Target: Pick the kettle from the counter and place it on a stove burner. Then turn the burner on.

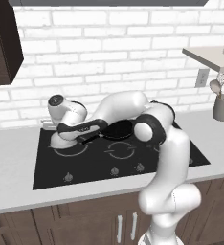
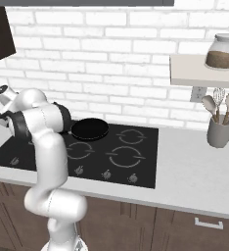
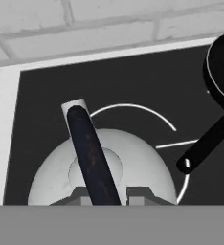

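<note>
The pale domed kettle [image 3: 138, 165] is over the left part of the stove burner's wide ring marking [image 3: 133, 108], reaching past its left edge, at the left of the black cooktop [image 1: 99, 167]. Its dark arched handle [image 3: 87, 148] runs up between my fingertips. My gripper [image 3: 109, 194] is shut on that handle from above. In the left base view the hand [image 1: 68, 130] sits low over the kettle [image 1: 60, 142], with the ring [image 1: 72, 152] showing in front. I cannot tell whether the kettle's base touches the glass. The pale grey counter [image 1: 11, 167] lies to the left.
A black frying pan [image 1: 116, 129] [image 2: 89, 129] sits on a rear burner just right of the kettle, its handle [image 3: 205, 146] pointing toward it. Control marks [image 1: 114, 171] line the cooktop's front edge. A grey utensil cup [image 2: 219, 132] and a shelf with a jar [image 2: 221, 50] are at right.
</note>
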